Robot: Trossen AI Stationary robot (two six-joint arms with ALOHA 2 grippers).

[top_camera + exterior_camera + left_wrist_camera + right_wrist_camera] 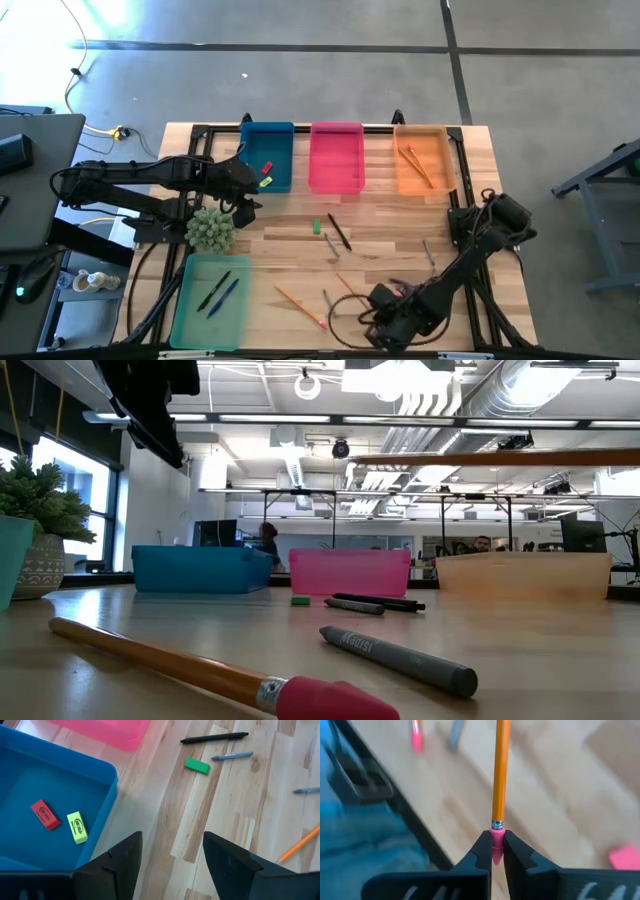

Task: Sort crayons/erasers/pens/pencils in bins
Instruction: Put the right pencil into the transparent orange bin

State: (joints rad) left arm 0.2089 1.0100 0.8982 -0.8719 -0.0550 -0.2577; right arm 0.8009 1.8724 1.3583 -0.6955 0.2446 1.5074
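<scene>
Right gripper [493, 851] near table front edge, fingers pinching pink eraser end of an orange pencil [500, 770]. Left gripper [172, 862] spread, empty, beside blue bin [107, 770] holding red and yellow erasers.

Open-plan lab: exposed ceiling ducts [470, 400], monitors [215, 532], concrete floor [300, 80]

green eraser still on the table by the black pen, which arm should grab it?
Left. The left gripper hangs open and empty by the blue bin, with the green eraser just ahead. The right gripper is shut on a pencil at the table's near edge.
</scene>
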